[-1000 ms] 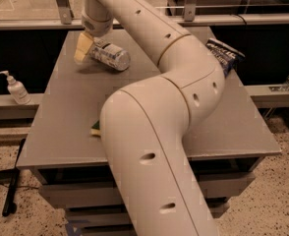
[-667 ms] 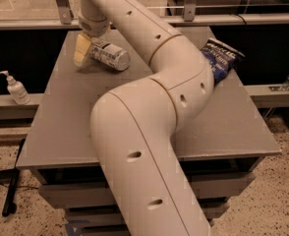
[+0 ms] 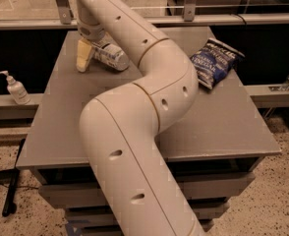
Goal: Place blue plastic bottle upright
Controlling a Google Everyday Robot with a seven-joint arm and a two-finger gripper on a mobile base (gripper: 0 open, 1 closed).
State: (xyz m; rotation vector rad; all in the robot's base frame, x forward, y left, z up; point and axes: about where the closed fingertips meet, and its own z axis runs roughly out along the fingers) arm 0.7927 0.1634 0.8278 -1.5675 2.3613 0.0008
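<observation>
The blue plastic bottle (image 3: 113, 57) lies on its side at the table's far left, its white label with bluish print facing up. My gripper's yellow finger (image 3: 84, 54) stands right against its left end. My gripper (image 3: 93, 39) is at the end of the long cream arm, at the bottle's left end. The wrist hides the bottle's cap end.
A dark blue chip bag (image 3: 214, 63) lies at the table's far right. A small white pump-dispenser bottle (image 3: 15, 88) stands on a ledge left of the grey table (image 3: 223, 127). My arm's elbow (image 3: 149, 107) spans the table's middle. A railing runs behind.
My arm's elbow has swung left, so the chip bag now shows in full. The gripper has lowered by the bottle, which has not moved.
</observation>
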